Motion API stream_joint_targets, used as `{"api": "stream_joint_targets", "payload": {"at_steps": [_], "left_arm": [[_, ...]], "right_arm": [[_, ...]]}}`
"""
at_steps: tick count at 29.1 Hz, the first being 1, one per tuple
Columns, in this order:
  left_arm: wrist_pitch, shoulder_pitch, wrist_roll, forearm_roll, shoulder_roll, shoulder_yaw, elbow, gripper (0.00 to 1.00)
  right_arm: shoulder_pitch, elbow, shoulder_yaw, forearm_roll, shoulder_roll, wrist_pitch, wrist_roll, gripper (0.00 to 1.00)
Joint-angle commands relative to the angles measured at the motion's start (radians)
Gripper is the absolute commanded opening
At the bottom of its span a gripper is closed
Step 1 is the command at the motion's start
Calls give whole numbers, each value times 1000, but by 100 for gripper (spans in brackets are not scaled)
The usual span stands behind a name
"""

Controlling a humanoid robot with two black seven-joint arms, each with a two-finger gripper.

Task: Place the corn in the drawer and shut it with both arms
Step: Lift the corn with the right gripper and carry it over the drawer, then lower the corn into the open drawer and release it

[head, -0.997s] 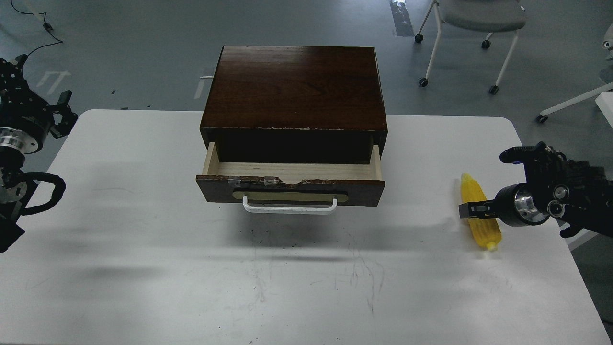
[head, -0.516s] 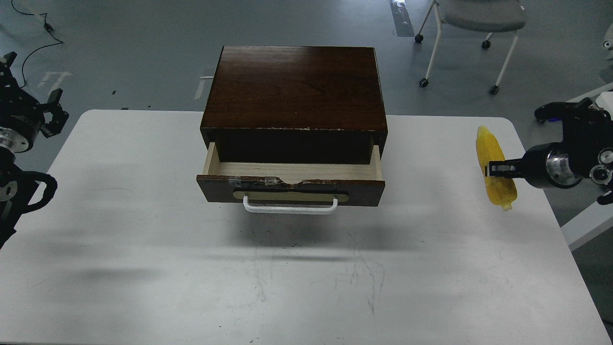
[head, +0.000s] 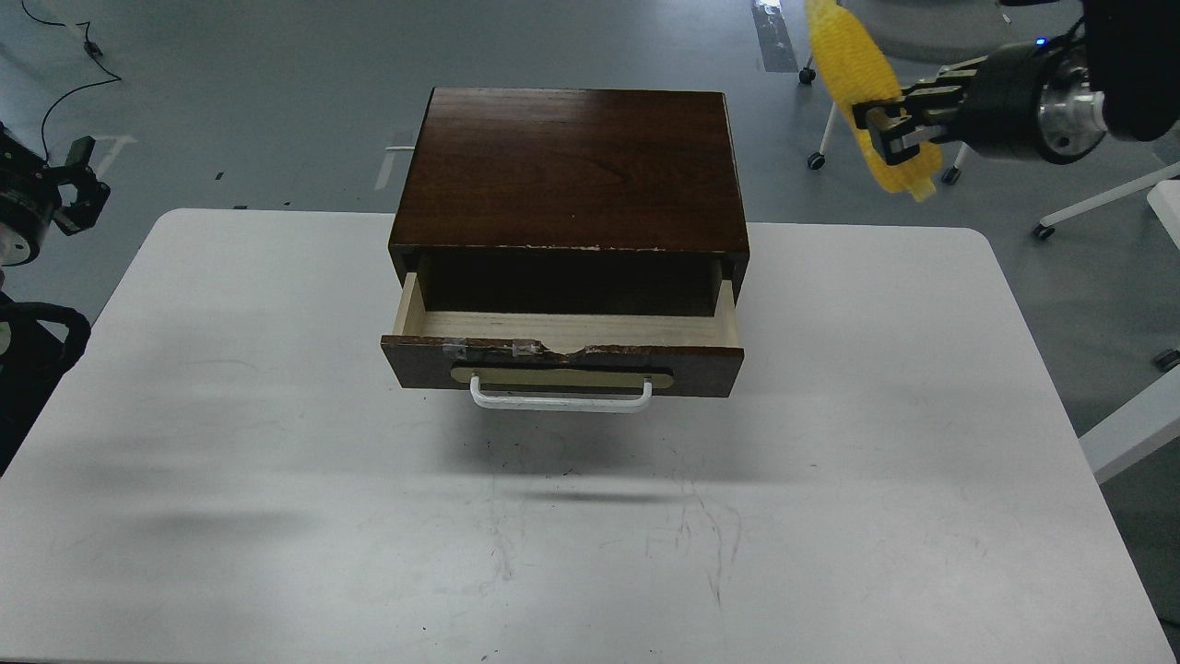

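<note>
The yellow corn point(head: 853, 55) hangs high in the air at the upper right, beyond the table's far right corner, tilted with its pointed end up. My right gripper point(head: 883, 127) is shut on its lower half. The drawer point(head: 562, 355) of the dark brown wooden box point(head: 567, 171) stands pulled open at the table's middle back; its pale inside shows nothing in it, and its white handle point(head: 560, 398) faces me. My left gripper point(head: 78, 184) sits at the far left edge, off the table; its fingers look spread but it is small and dark.
The white table point(head: 277, 443) has bare surface in front of and on both sides of the box. An office chair point(head: 922, 37) on wheels stands on the grey floor behind the corn. A white frame point(head: 1129, 424) stands off the table's right edge.
My right gripper has lifted the corn from the table's right side up and to the left, well above the table. My left arm has stayed almost still at the left edge.
</note>
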Motion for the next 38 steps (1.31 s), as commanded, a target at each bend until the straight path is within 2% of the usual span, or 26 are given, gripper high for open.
{"api": "stream_joint_targets", "payload": {"at_steps": [1,9,13,18,24,26,28,29,31,35,37,38], "left_arm": [[0,-11,21,0,1,-3,0,98],[0,-14,22,4,-3,0,-12,98],[0,-12,22,1,3,-8,-12,98],[0,-12,24,-5,9,-14,-43,98],[0,3,56,9,95,-2,-323,98],[0,3,56,12,101,2,-373,98],[0,5,54,21,96,2,-373,98],[0,6,54,29,92,3,-368,98],[0,12,56,37,90,3,-362,98],[0,46,53,50,84,5,-359,98],[0,52,51,50,69,5,-354,98],[0,52,51,50,66,5,-351,98]], "right_arm": [[-13,40,0,-158,120,-7,0,10],[-15,26,-1,-301,326,-8,19,10],[-24,20,-6,-321,377,-8,19,10],[-70,26,-12,-370,371,-8,19,10],[-90,24,-36,-376,344,-8,19,10],[-91,24,-38,-376,347,-8,19,10],[-91,21,-38,-376,351,-8,19,10],[-96,18,-38,-376,352,-8,19,12],[-102,15,-40,-375,352,-8,19,25],[-119,15,-38,-375,352,-8,19,27],[-130,15,-38,-375,352,-8,19,37],[-130,15,-38,-375,352,-8,19,39]]}}
